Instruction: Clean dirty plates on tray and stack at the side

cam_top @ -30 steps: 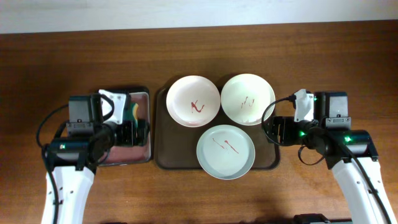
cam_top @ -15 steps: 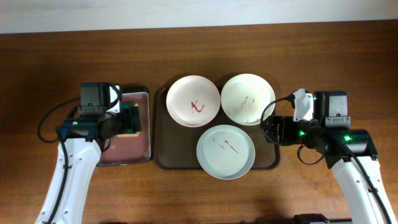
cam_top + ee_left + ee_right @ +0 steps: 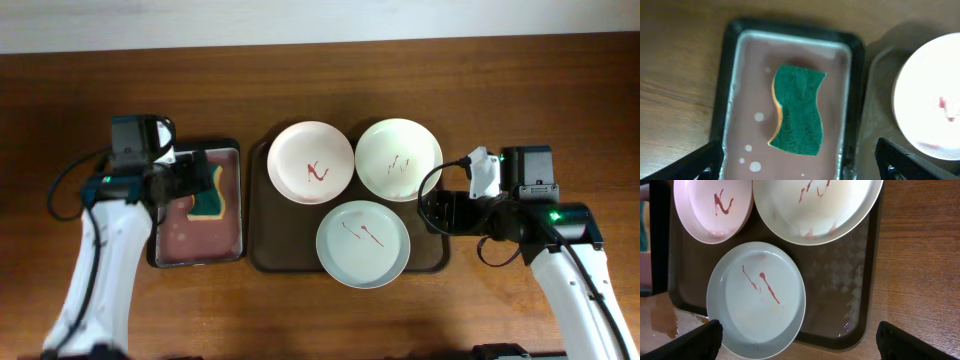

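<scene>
Three round white shallow plates [image 3: 362,243], red-brown smears inside, on large dark brown rectangular tray [image 3: 272,245]. Left of tray, in narrow black tray [image 3: 856,75]: green-and-yellow sponge [image 3: 797,117], long axis parallel to brown tray's short side, directly under left gripper [image 3: 192,185], jaws spread, empty. Right gripper [image 3: 432,210] at tray's right edge, also spread.

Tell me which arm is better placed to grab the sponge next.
Left. The left end effector, open, hovers over the sponge in the small tray; the right end effector sits at the far side of the large tray.
</scene>
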You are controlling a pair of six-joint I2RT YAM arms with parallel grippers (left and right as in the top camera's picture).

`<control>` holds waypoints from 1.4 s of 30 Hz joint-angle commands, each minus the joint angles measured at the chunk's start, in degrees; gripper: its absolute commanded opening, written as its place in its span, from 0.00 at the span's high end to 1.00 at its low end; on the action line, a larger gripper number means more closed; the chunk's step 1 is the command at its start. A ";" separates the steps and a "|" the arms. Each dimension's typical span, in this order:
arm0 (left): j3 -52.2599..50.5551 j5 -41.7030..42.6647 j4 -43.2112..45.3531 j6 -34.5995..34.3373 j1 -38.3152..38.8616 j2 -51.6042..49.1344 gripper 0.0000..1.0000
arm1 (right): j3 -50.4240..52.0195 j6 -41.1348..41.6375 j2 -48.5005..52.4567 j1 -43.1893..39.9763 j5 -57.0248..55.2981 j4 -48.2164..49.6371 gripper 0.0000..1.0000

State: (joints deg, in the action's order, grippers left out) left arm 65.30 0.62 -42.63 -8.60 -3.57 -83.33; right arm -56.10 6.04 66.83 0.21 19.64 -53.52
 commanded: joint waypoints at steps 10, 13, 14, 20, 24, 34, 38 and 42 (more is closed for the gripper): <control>0.59 3.96 7.10 -1.01 -0.17 -19.67 0.21 | -1.09 0.15 0.09 0.55 0.72 -0.04 0.01; 0.59 5.62 8.20 -1.01 -0.17 -23.02 0.29 | -1.09 0.15 0.09 0.55 0.72 0.15 0.01; 0.59 5.60 8.37 -1.01 -0.17 -23.63 0.37 | -1.09 0.15 0.09 0.55 0.72 0.20 0.01; 0.22 5.38 7.23 -1.01 -0.17 -24.48 0.96 | -1.09 0.15 0.09 0.55 0.72 0.11 0.01; -2.71 4.09 7.19 -1.03 -0.20 -24.59 1.00 | -1.03 0.15 0.11 0.55 0.72 -0.72 0.00; 4.28 7.56 -4.52 -0.76 -0.17 -13.09 1.00 | -0.70 0.17 7.72 5.42 0.09 -0.26 0.32; 4.28 7.54 -6.32 -0.79 -0.20 -12.66 1.00 | -0.70 0.37 15.19 5.57 0.35 -0.22 0.33; 4.26 7.54 -6.36 -0.79 -0.17 -12.66 1.00 | -0.70 0.37 23.87 6.36 0.33 0.59 0.38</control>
State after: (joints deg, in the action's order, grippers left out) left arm 68.38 7.14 -48.90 -9.91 -3.68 -96.97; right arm -56.14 6.22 86.28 5.39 19.64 -53.43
